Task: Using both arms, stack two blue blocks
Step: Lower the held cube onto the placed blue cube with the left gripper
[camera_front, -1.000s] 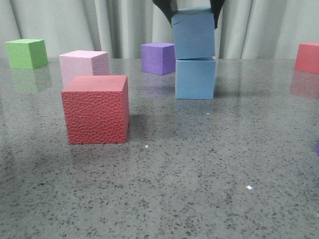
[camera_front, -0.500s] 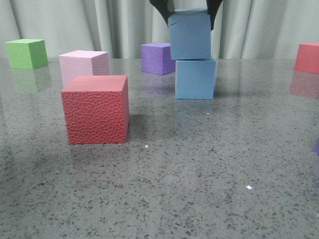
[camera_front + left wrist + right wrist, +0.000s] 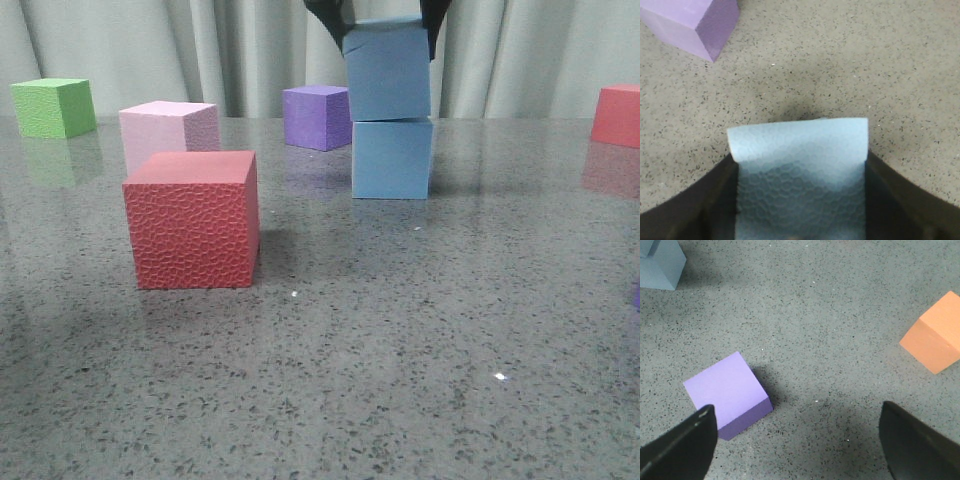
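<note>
Sky-blue foam on sky-blue foam: we see the upper blue block (image 3: 388,70) sitting on the lower blue block (image 3: 392,158), clamped in the left hand (image 3: 386,22).

Taking the lower blue block as our landmark on the speckled grey worktop (image 3: 400,340), the upper block rests on its top face, set slightly towards the left and a touch skewed, with the left hand's black fingers (image 3: 900,195) pressed against both its sides. A purple cube (image 3: 316,116) stands just behind and left of the landmark; a pink cube (image 3: 168,132) and a red cube (image 3: 192,218) lie further left and nearer us, a green cube (image 3: 54,107) far left. The right hand (image 3: 797,440) hangs spread wide with nothing between its fingers, above another purple cube (image 3: 727,392) and near an orange cube (image 3: 935,337).
</note>
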### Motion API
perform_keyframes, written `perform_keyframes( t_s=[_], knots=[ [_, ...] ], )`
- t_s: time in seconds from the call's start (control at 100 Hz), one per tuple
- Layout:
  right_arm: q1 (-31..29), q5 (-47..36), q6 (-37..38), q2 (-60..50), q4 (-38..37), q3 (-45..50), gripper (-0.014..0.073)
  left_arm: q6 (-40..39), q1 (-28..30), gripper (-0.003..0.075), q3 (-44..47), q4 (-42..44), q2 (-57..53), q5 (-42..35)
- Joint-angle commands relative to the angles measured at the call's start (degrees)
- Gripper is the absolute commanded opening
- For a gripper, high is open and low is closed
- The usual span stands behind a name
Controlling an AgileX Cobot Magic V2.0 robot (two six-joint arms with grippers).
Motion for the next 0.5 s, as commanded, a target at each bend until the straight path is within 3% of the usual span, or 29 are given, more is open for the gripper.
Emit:
perform_keyframes(
  t_s=[0.0, 0.49],
  knots=[
    [-0.5, -3.1, -0.29, 0.11, -0.47, -1.34, 0.0647, -0.49, -0.55, 0.0209, -1.83, 0.61, -3.49, -3.36],
    [-0.5, -3.1, -0.29, 0.11, -0.47, -1.34, 0.0647, -0.49, -0.55, 0.0209, -1.83, 0.61, -3.49, -3.03]
  ],
)
